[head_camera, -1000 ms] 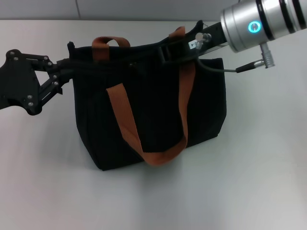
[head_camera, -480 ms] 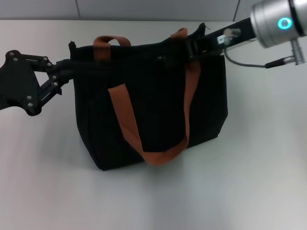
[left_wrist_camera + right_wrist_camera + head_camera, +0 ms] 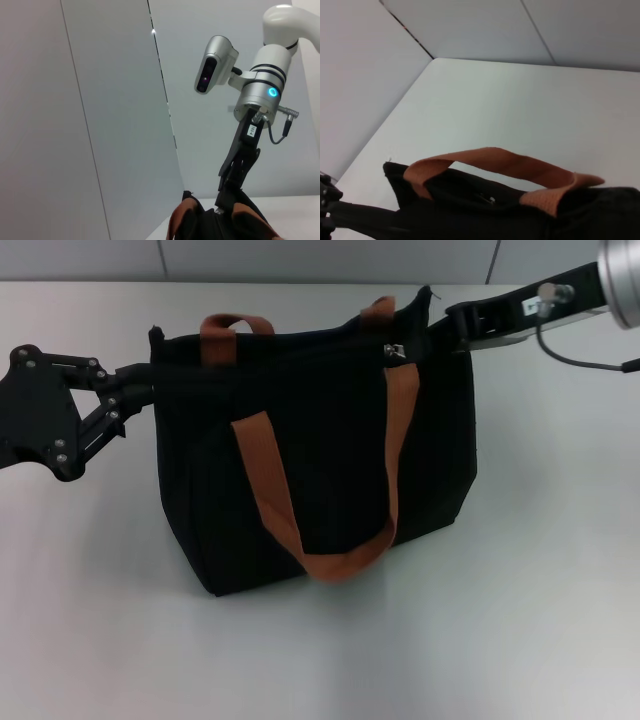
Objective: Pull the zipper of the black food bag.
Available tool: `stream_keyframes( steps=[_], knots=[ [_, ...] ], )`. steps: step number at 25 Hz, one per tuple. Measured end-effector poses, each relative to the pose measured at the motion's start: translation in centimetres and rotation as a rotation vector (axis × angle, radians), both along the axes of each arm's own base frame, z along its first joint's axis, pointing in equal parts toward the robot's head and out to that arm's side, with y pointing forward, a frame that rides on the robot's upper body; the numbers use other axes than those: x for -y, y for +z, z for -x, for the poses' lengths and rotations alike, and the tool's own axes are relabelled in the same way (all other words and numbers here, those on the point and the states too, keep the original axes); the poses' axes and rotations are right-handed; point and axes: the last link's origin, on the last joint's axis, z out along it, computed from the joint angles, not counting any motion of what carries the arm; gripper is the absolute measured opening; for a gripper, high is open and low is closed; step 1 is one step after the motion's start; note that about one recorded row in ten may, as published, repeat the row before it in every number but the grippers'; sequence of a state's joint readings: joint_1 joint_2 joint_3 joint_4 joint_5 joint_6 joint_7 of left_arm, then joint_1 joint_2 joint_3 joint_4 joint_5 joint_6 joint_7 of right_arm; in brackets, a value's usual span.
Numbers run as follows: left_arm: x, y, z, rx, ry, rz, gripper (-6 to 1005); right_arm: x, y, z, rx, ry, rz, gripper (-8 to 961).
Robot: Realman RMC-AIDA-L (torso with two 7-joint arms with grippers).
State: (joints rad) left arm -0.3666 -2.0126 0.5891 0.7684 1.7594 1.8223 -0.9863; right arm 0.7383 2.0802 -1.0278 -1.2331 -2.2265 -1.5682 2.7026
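The black food bag (image 3: 330,460) stands upright mid-table, its rust-brown handles (image 3: 270,490) draped over the front. The small silver zipper pull (image 3: 393,352) hangs at the top edge next to the right handle. My left gripper (image 3: 148,390) is shut on the bag's top left corner. My right gripper (image 3: 438,333) is at the bag's top right corner, a little to the right of the pull. The left wrist view shows the right gripper (image 3: 223,201) reaching down to the bag top (image 3: 215,226). The right wrist view shows the bag's top (image 3: 470,220) and one handle (image 3: 495,160).
The white table (image 3: 520,570) surrounds the bag. A grey wall (image 3: 300,258) runs along its far edge. The right arm's cable (image 3: 580,358) hangs above the table's right side.
My right gripper has moved right along the bag's top edge, from near the middle to the right corner. The silver pull now shows beside the right handle. The left gripper has stayed put.
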Motion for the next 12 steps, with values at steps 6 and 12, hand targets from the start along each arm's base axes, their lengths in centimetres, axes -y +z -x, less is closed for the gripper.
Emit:
stream_keyframes(
  steps=[6,12],
  knots=[
    [0.0,0.0,0.0,0.001,0.001,0.0,165,0.2,0.8,-0.6,-0.026,0.003,-0.021,-1],
    [0.0,-0.2,0.0,0.005,0.004,0.002,167,0.5,2.0,-1.5,-0.226,0.081,-0.061,92]
  ],
)
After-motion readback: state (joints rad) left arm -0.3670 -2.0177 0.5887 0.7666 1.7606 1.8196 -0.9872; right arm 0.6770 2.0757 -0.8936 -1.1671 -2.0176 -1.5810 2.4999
